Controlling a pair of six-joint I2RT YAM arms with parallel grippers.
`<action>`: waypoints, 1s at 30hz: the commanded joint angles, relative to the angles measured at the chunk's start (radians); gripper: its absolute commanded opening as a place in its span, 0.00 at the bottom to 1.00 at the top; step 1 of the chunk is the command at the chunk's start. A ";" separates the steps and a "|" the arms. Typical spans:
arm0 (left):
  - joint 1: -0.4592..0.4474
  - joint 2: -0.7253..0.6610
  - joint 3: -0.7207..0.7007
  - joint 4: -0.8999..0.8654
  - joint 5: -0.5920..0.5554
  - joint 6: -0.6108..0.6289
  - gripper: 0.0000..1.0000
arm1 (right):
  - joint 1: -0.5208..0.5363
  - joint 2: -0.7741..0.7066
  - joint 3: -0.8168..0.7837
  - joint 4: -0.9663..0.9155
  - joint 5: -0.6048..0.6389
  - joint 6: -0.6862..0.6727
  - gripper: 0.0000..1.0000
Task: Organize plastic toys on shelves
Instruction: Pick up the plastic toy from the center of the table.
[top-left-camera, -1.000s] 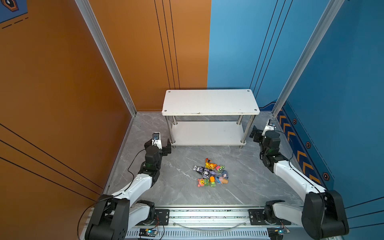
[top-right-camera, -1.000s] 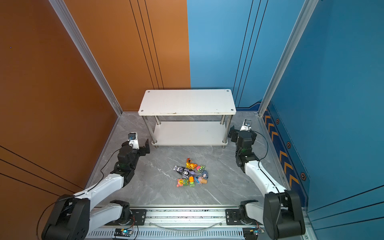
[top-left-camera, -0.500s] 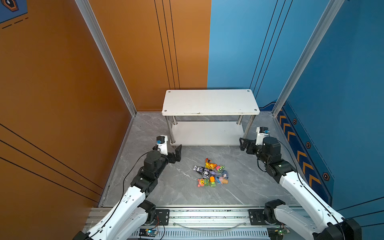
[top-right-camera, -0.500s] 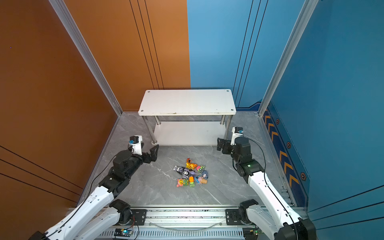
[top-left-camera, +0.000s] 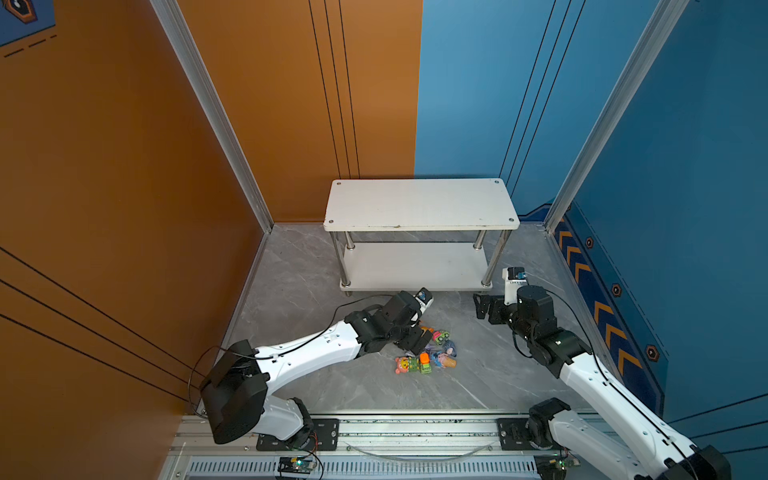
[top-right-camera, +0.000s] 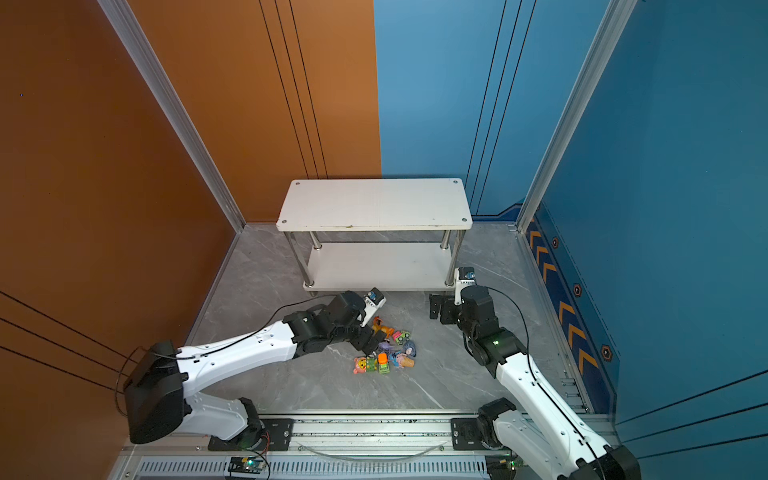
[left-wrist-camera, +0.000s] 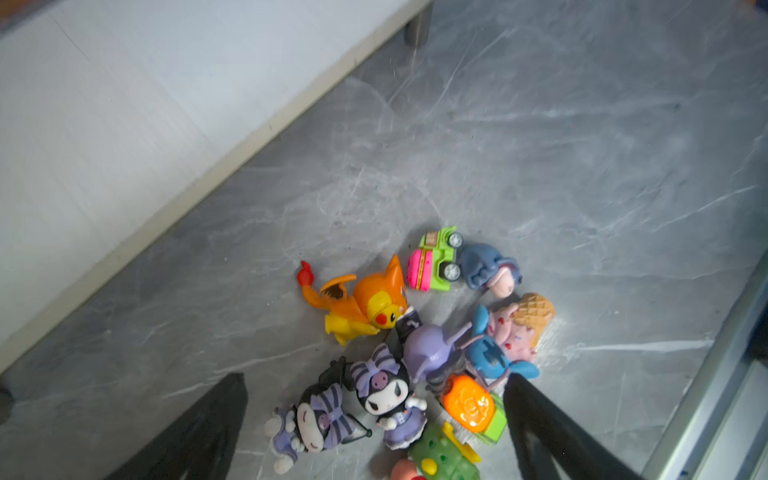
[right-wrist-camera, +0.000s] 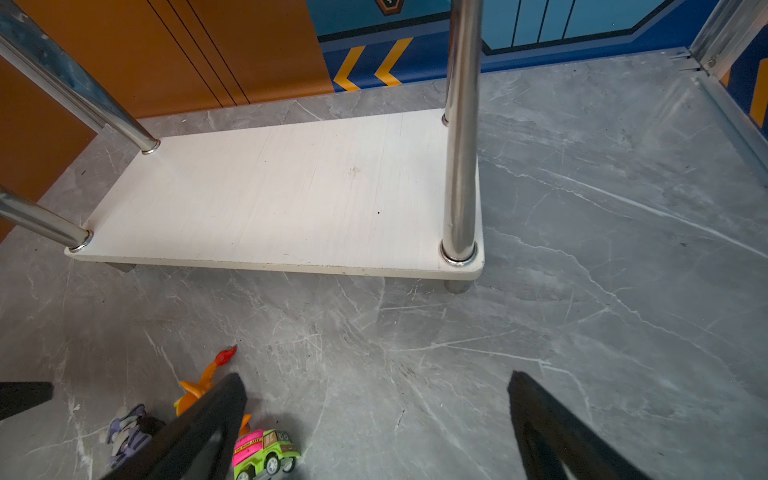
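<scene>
left gripper swings fr left of frame to centre, now low over toy pile. right gripper drifts left + down-frame, off rack side, twd pile.

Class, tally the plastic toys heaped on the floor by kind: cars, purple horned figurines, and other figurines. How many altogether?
green cars: 2
purple horned figurines: 3
other figurines: 4 (orange dragon, grey donkey, blue one on cone, pink-yellow one)
Total: 9
</scene>
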 joint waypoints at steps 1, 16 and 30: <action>0.051 0.049 0.050 -0.062 0.083 0.080 0.89 | -0.005 -0.009 -0.019 0.000 0.015 -0.014 1.00; 0.157 0.213 0.221 -0.092 0.235 0.156 0.65 | -0.018 -0.008 -0.066 0.035 0.017 -0.029 1.00; 0.179 0.095 0.135 -0.166 0.251 0.201 0.68 | -0.021 0.041 -0.053 0.019 -0.015 -0.030 1.00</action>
